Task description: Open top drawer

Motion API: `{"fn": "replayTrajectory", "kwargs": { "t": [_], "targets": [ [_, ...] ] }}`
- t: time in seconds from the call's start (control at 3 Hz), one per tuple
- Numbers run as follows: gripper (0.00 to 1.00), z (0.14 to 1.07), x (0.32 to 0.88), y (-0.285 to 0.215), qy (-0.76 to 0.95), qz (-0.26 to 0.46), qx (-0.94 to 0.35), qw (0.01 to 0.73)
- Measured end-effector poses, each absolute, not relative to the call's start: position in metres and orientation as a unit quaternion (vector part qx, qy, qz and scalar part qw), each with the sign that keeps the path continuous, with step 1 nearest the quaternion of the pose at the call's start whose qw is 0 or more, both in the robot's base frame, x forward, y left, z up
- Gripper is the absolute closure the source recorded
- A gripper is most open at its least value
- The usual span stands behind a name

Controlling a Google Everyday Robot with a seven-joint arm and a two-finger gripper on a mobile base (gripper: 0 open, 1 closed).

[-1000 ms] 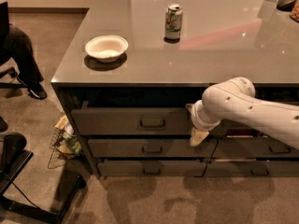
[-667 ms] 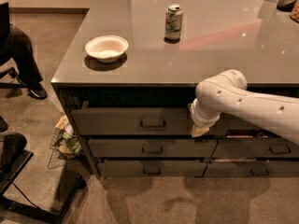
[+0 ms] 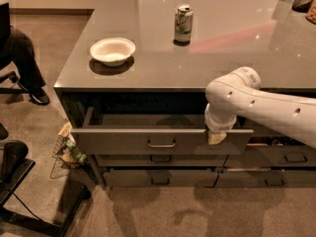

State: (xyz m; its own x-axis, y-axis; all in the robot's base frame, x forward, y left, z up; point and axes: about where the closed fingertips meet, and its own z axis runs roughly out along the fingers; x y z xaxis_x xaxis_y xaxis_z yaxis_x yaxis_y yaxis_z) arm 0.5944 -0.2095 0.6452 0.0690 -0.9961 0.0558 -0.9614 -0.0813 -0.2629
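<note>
The top drawer [image 3: 123, 141] is a wide dark grey drawer under the counter's front edge, pulled partly out. Its dark interior [image 3: 148, 120] shows behind the front panel. A small metal pull handle [image 3: 161, 144] sits at the panel's centre. My gripper [image 3: 216, 137] is at the end of the white arm [image 3: 256, 105] that comes in from the right. It rests at the top right edge of the drawer's front panel, to the right of the handle.
A white bowl [image 3: 112, 51] and a drink can [image 3: 183, 23] stand on the grey counter [image 3: 232, 48]. Shallower drawers [image 3: 158, 177] lie below the top one. A wire basket [image 3: 66, 149] sits on the floor at the left. A seated person's legs [image 3: 22, 63] and a chair base [image 3: 29, 201] are at the far left.
The top drawer has slid outward from nearly closed to partly open. My gripper has moved toward the front with the drawer's panel.
</note>
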Motion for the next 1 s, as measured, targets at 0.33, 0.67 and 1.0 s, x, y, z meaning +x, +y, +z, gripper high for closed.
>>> {"fn": "replayTrajectory", "kwargs": {
  "t": [0.33,0.67,1.0],
  "targets": [
    [1.0,0.647,0.594,-0.209,0.673,-0.111,-0.727,0.078],
    [1.0,0.647,0.594,-0.209,0.673,-0.111,-0.727,0.078],
    [1.0,0.656,0.577,-0.214,0.679,-0.104,-0.723,0.074]
  ]
}}
